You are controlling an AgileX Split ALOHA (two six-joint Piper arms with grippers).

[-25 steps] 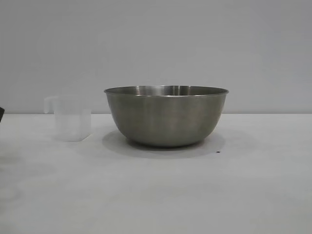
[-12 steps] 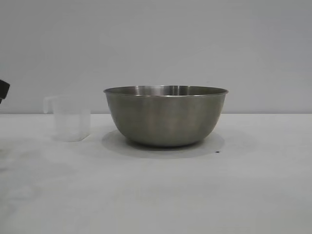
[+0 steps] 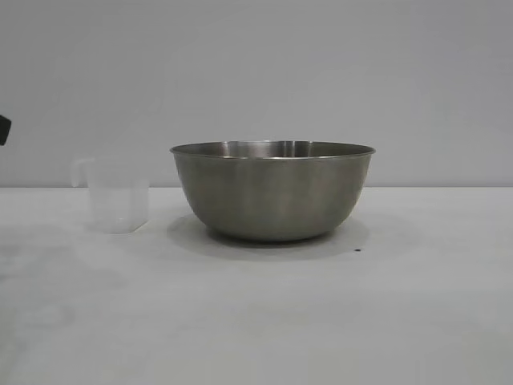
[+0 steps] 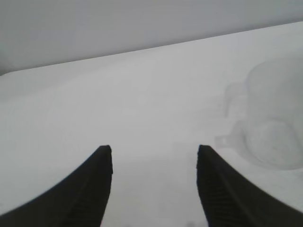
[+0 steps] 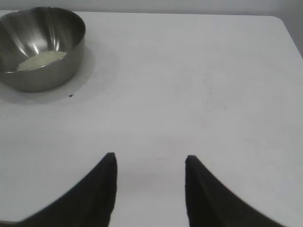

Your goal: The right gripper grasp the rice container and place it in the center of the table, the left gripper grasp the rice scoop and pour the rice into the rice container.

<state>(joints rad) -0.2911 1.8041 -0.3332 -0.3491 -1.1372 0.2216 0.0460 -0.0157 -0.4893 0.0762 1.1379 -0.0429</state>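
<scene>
The rice container (image 3: 272,192), a big steel bowl, stands in the middle of the white table (image 3: 256,321). In the right wrist view the rice container (image 5: 40,47) holds a patch of white rice (image 5: 41,60). The rice scoop (image 3: 116,195), a small clear cup, stands upright on the table just left of the bowl, apart from it. My left gripper (image 4: 154,151) is open with nothing between its fingers; the rice scoop (image 4: 272,118) lies off to one side of it. Only a dark bit of the left arm (image 3: 4,128) shows at the exterior view's left edge. Well away from the bowl, my right gripper (image 5: 149,158) hangs open and empty over bare table.
A small dark speck (image 3: 358,249) lies on the table by the bowl's right side. The table's far corner (image 5: 279,21) shows in the right wrist view. A plain grey wall stands behind the table.
The dark bit of the left arm at the exterior view's left edge has risen. The bowl and the scoop have stayed put.
</scene>
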